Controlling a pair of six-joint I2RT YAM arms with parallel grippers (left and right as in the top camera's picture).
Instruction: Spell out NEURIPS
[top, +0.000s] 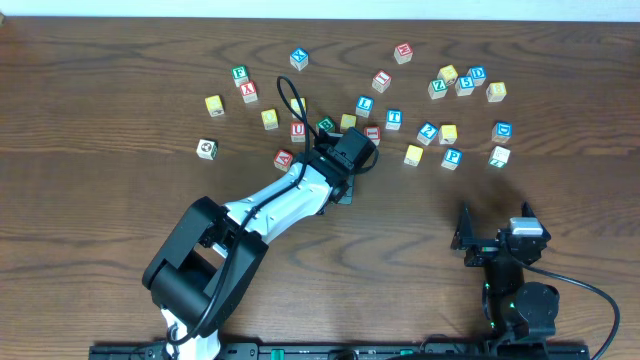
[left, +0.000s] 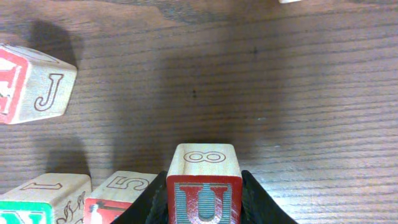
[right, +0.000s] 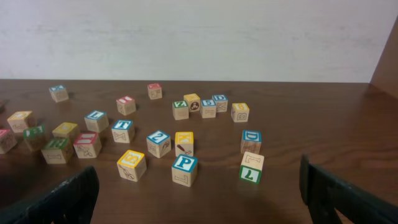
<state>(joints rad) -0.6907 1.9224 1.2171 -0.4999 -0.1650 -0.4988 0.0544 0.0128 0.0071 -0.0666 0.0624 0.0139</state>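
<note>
The left hand (left: 204, 206) is clamped on the U cube (left: 203, 167); the right hand (right: 199, 205), at four o'clock, is spread open.

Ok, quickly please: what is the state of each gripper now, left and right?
Left gripper: closed on the red U cube.
Right gripper: open, holding nothing.

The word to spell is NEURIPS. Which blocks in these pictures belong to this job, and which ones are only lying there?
For the job: U block, gripped in the left pincer; blue P block.
Just lying about: J block; blue T block; green L block; blue D block.
Some other letters are too small to read.
</note>
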